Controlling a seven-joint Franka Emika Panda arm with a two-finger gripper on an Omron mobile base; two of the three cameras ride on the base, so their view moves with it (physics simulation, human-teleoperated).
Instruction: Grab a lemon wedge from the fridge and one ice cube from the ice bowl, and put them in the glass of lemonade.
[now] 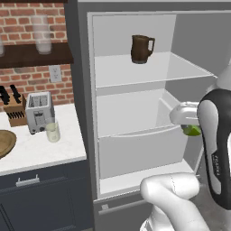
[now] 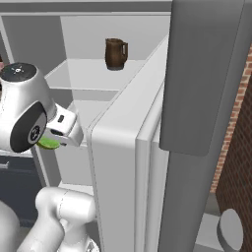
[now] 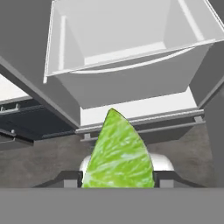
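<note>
Open fridge behind, lemon wedge yellow-green, pointed, veined

Mug on fridge shelf

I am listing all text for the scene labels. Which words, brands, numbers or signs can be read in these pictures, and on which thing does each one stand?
Robot arm: small white lettering runs along its dark panel, too blurred to read with certainty.
Toaster, mug, fridge: no readable text.
</note>
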